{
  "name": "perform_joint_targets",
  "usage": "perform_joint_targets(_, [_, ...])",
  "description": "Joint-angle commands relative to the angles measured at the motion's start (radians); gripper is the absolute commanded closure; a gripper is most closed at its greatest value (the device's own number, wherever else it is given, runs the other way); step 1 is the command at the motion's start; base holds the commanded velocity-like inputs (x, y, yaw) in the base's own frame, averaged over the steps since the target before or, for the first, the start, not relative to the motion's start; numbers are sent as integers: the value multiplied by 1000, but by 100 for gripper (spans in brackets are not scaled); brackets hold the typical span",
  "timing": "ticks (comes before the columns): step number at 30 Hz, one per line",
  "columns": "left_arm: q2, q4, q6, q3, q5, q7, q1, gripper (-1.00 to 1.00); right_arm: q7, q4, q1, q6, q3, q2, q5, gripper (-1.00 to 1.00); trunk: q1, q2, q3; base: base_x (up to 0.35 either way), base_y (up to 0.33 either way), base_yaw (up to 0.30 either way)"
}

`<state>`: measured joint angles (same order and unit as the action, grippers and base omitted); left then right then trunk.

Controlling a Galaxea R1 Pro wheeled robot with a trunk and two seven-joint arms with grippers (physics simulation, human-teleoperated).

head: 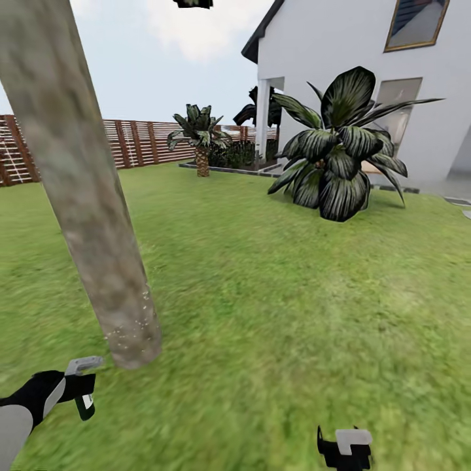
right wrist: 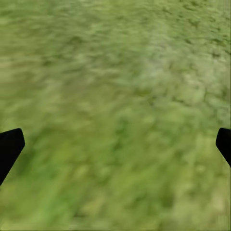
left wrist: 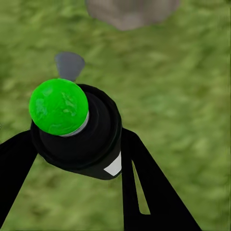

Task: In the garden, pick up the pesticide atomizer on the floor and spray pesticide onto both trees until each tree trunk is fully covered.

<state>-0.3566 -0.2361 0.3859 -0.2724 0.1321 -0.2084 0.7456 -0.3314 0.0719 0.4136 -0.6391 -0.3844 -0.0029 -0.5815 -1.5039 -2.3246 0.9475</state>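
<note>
Outdoors, from the head camera, a mottled tree (head: pixel 78 190) trunk leans up from the lawn (head: pixel 261 294) at left, pale specks dotting its base. The left gripper (head: pixel 84 392) hangs low beside that base, holding the pesticide atomizer (head: pixel 84 376). The right gripper (head: pixel 345 450) sits at the bottom edge. A broad-leafed plant (head: pixel 340 157) stands before a white house (head: pixel 366 72).

Left wrist camera: black fingers (left wrist: pixel 144 187) clamp the atomizer's dark body (left wrist: pixel 82 139), green-capped, over grass, the trunk base (left wrist: pixel 130 12) ahead.

Right wrist camera: fingertips (right wrist: pixel 9 147) spread wide over bare grass (right wrist: pixel 115 106).
</note>
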Motion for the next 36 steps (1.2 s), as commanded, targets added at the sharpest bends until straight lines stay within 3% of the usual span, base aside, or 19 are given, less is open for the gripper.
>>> perform_joint_targets(1, [1,-2,6,-8,11,-6,1,100,-6,-1,1,-2,-5,0,-11,-100,0,0,1,141,-216,278])
perform_joint_targets(7, [-1,-16,5,-4,13,-10,1,100,-6,-1,1,-2,-5,0,-11,-100,0,0,1,-148,-109,245])
perform_joint_targets(12, [0,-139,47,11,22,-25,8,100,-6,-1,1,-1,-5,0,-11,-100,0,0,1,-9,-3,16])
perform_joint_targets(14, [2,-202,125,52,22,-73,14,100,-6,-1,1,-2,-5,0,-10,-100,0,0,1,0,0,1])
perform_joint_targets(16, [1,-278,162,117,23,-166,9,100,-6,0,1,-2,-5,0,-9,-100,0,0,1,0,0,0])
perform_joint_targets(19, [-15,-320,195,154,28,-239,11,100,-6,0,1,-2,-5,0,-9,-100,0,0,1,0,0,0])
perform_joint_targets(21, [-46,-326,203,158,28,-247,11,100,-6,0,1,-2,-5,0,-9,-100,0,0,1,0,0,0])
perform_joint_targets(23, [-57,-359,210,161,24,-251,7,100,-6,0,1,-2,-5,0,-9,-100,0,0,1,0,0,0])
perform_joint_targets(26, [-48,-422,246,171,22,-252,5,100,-6,0,1,-2,-5,0,-9,-100,0,0,1,0,0,0])
perform_joint_targets(29, [-46,-460,258,247,18,-263,3,100,-6,0,1,-2,-5,0,-9,-100,0,0,1,0,0,0])
perform_joint_targets(36, [-51,-501,266,254,17,-267,4,100,-6,0,1,-2,-5,0,-10,-100,0,0,1,-170,-68,0])
